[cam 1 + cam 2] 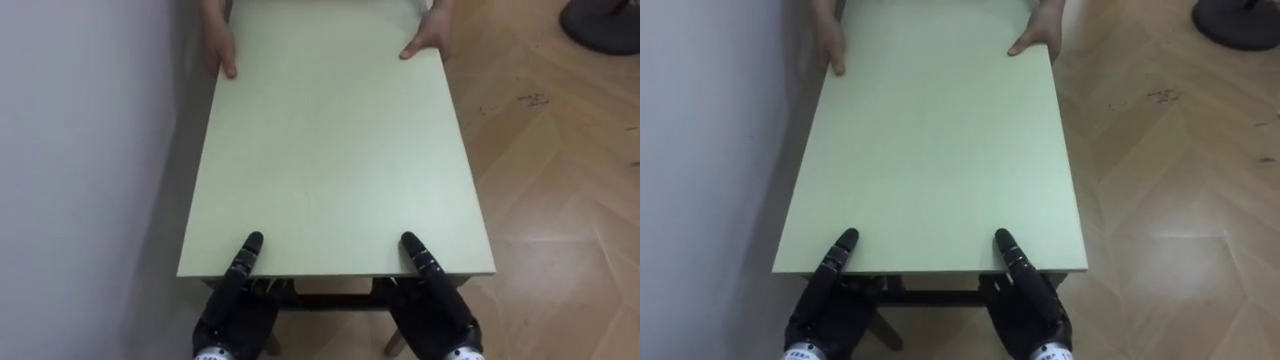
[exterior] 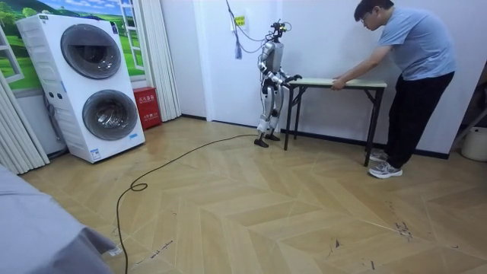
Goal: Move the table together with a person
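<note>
A long table with a pale green top (image 1: 330, 150) and dark legs stands lengthwise along a white wall. My left hand (image 1: 232, 295) and right hand (image 1: 435, 290) sit at its near short edge, each with its tip lying on the top and the rest under the edge. Toward the far end a person's two hands (image 1: 218, 45) (image 1: 428, 40) hold the long sides. In the room view the person (image 2: 415, 53) bends over the table (image 2: 350, 82), and I stand upright at the end toward the room view's left.
The white wall (image 1: 80, 150) runs close along the table's left side. Wooden parquet floor (image 1: 560, 200) lies open to the right. A dark round base (image 1: 605, 25) stands at the far right. A stacked washer and dryer (image 2: 91, 84) and a red box (image 2: 146, 106) stand further off.
</note>
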You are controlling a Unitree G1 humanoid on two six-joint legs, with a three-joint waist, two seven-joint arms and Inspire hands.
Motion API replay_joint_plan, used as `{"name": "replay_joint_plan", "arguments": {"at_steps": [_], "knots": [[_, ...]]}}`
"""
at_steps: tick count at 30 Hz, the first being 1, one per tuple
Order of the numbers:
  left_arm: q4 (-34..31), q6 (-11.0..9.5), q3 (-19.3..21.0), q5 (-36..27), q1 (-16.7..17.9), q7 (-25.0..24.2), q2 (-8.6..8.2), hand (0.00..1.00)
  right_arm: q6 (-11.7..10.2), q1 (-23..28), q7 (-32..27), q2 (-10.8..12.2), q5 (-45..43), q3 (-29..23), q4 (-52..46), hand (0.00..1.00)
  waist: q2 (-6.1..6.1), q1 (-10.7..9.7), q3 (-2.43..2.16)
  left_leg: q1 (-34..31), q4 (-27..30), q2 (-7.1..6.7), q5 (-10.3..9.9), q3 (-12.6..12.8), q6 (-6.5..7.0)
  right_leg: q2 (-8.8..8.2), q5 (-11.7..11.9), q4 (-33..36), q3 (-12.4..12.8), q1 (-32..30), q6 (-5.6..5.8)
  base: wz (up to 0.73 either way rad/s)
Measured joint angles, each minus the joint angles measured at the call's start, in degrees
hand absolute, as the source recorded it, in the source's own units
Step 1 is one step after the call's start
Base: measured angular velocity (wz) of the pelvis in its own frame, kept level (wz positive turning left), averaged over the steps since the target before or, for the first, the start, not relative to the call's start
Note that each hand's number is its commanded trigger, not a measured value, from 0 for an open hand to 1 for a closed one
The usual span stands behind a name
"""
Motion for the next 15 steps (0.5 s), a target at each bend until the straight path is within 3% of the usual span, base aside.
{"name": "replay_joint_plan", "arguments": {"at_steps": [15], "knots": [[1.52,0.2,0.21,1.41,0.02,-0.54,-0.57,1.0,-0.25,0.12,-0.37,1.16,0.05,0.23,0.48,1.0,0.2,0.35,-0.05,0.95,-0.65,0.43,-0.04,1.41,-0.1,0.31,0.22,0.01,1.29,0.06,-0.13,-0.05]]}}
